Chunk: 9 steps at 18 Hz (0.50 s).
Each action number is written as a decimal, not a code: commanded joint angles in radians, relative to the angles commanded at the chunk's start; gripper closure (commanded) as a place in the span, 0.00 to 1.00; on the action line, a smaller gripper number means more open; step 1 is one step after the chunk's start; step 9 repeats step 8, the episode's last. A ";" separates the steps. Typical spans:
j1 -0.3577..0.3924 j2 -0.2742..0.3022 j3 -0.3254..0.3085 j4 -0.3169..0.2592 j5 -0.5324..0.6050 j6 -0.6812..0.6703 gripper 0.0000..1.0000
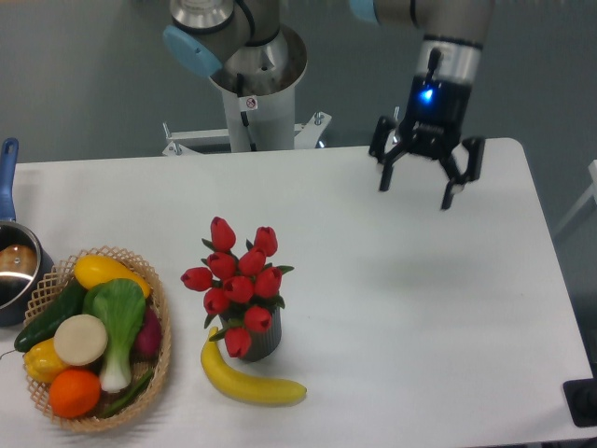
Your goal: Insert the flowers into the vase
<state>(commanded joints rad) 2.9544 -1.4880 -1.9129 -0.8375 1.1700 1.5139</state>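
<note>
**Count of things on the table**

You have one vase [264, 342] holding one bunch of flowers [239, 283], about ten red buds. One banana [244, 382] lies beside it. Near the left edge sits one basket [159, 303] and one saucepan [13, 267]. One gripper [416, 188] hangs over the far right, its two fingers spread apart.

Bright, even overhead light, soft faint shadows on the white table [438, 308], fairly sharp focus except for the blurred gripper.
</note>
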 joint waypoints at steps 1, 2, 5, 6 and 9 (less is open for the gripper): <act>0.005 0.000 0.009 -0.006 0.025 0.017 0.00; 0.009 0.000 0.017 -0.023 0.037 0.046 0.00; 0.017 0.005 0.037 -0.055 0.092 0.135 0.00; 0.018 0.005 0.037 -0.057 0.105 0.140 0.00; 0.018 0.003 0.037 -0.055 0.106 0.138 0.00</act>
